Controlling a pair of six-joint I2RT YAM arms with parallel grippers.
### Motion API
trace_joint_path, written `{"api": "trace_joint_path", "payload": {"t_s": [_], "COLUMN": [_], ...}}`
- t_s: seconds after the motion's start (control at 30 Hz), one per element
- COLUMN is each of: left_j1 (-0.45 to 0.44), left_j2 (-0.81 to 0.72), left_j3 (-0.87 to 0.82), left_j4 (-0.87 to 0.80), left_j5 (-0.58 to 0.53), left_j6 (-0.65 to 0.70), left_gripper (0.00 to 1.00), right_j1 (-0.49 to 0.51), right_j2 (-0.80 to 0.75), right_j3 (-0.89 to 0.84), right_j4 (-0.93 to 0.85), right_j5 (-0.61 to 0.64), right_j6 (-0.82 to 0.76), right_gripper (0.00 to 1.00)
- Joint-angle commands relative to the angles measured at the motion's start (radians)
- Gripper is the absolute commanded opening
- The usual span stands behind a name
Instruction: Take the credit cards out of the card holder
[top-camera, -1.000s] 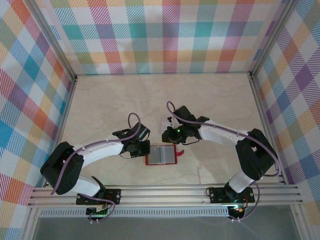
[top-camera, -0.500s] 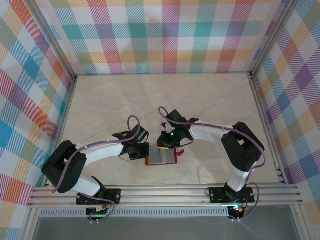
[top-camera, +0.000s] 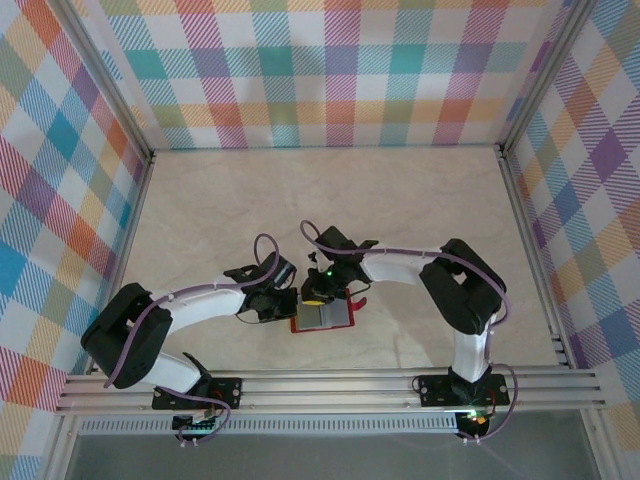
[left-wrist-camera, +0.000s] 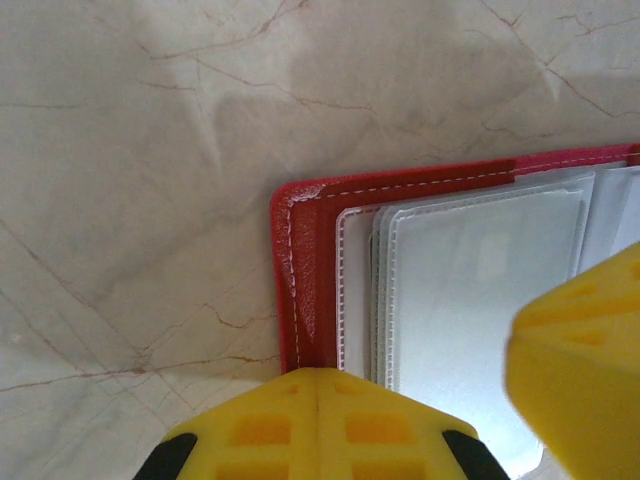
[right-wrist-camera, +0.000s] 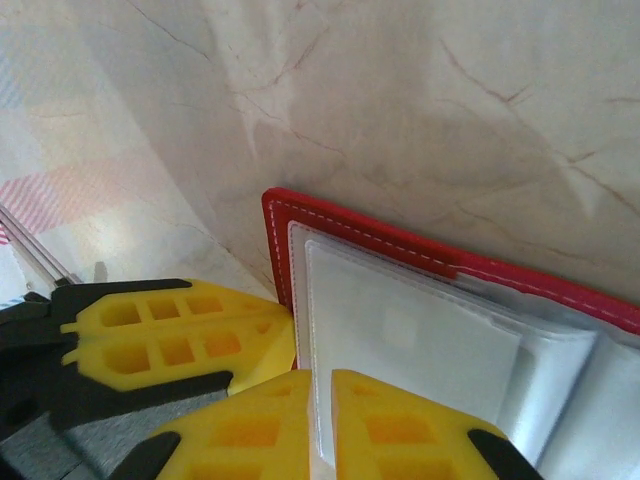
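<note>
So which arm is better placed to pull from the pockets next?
Right: the right pincer is moving in, nearly shut and empty, above the edge of a clear pocket in the card holder; the left pincer is shut over the holder's red border, probably pinning it.

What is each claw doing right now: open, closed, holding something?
Left claw: closed, tips at the card holder's edge.
Right claw: nearly closed, holding nothing, over the holder's clear pocket.
</note>
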Motion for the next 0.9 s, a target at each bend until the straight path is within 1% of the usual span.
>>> {"api": "trace_joint_path", "payload": {"t_s": [0.0, 0.1, 0.17, 0.23, 0.4, 0.5, 0.63, 0.87], "left_j1": [0.007, 0.008, 0.007, 0.008, 0.008, 0.008, 0.007, 0.007], "left_j2": [-0.014, -0.011, -0.012, -0.013, -0.018, -0.016, -0.015, -0.011], "left_j3": [-0.019, -0.018, -0.018, -0.016, -0.016, -0.015, -0.011, -0.007], "left_j4": [-0.01, -0.011, -0.009, -0.012, -0.02, -0.023, -0.026, -0.029], "left_j5": [0.009, 0.009, 0.009, 0.008, 0.004, 0.004, 0.003, 0.006], "left_j6": [-0.001, -0.002, -0.002, -0.001, -0.001, -0.001, 0.001, 0.006], "left_gripper": [0.05, 0.05, 0.05, 0.05, 0.05, 0.05, 0.05, 0.05], "right_j1": [0.012, 0.017, 0.018, 0.018, 0.019, 0.019, 0.019, 0.02], "right_j2": [0.037, 0.061, 0.071, 0.073, 0.074, 0.073, 0.063, 0.002], "right_j3": [0.032, 0.041, 0.047, 0.055, 0.091, 0.105, 0.112, 0.108], "right_j4": [0.023, 0.019, -0.006, -0.048, -0.209, -0.266, -0.303, -0.319], "right_j5": [-0.044, -0.06, -0.05, -0.018, 0.11, 0.153, 0.182, 0.227], "right_j6": [0.019, 0.01, 0.003, -0.013, -0.077, -0.102, -0.118, -0.124], "right_gripper": [0.14, 0.14, 0.14, 0.14, 0.14, 0.15, 0.17, 0.23]}}
